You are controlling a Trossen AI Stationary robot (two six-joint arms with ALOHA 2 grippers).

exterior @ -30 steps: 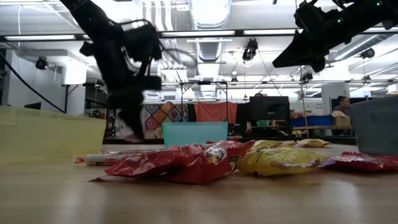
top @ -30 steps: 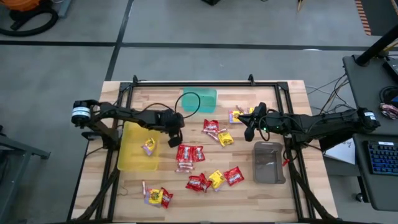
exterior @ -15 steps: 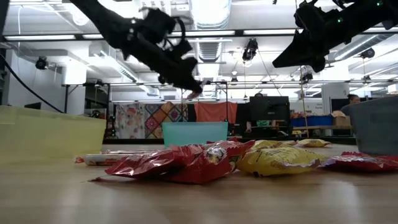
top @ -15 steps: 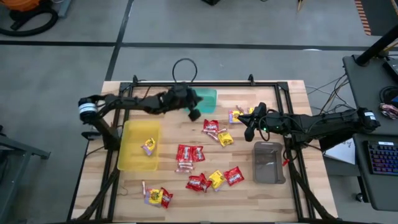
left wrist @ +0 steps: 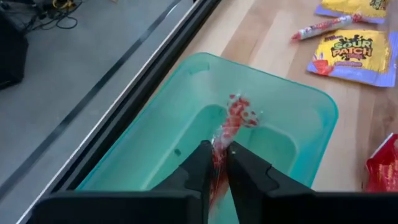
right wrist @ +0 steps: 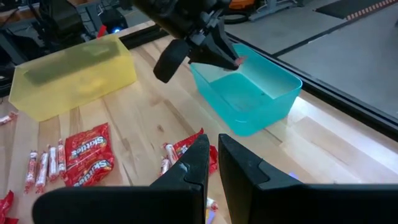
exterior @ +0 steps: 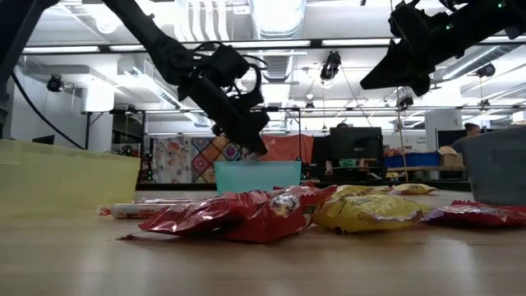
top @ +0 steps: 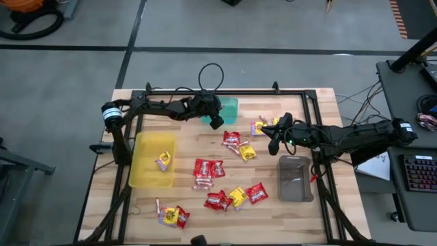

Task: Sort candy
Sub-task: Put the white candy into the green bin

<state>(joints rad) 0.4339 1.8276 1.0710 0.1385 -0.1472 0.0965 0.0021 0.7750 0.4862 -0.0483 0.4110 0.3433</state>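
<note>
My left gripper (top: 217, 123) hangs over the green tray (top: 225, 108) at the far middle of the table, shut on a small red-and-clear twisted candy roll (left wrist: 235, 115). The right wrist view shows it above the tray (right wrist: 249, 99) too. My right gripper (top: 273, 145) waits shut and empty above the table's right half. Loose candy lies flat on the wood: red packets (top: 208, 168), yellow packets (top: 247, 152) and small rolls (top: 202, 184). One yellow packet (top: 163, 160) lies in the yellow tray (top: 145, 174). My left gripper pinches the candy roll between its two fingers, and the roll's red end (left wrist: 239, 106) sticks out past the fingertips (left wrist: 202, 155). The fingers slant down from the table's left side, in line with the roll. The roll hangs clear above the tray's floor (left wrist: 186, 140).
A grey tray (top: 295, 179) stands at the right, near my right gripper. A black frame rail (top: 212, 91) runs along the far edge just beyond the green tray. More candy lies near the front left (top: 171, 216) and at the far right (top: 258, 126).
My left gripper has risen from beside the yellow tray, gone toward the table's far edge and a little right, and tipped from pointing down to a slant. It now holds the small roll over the green tray.
</note>
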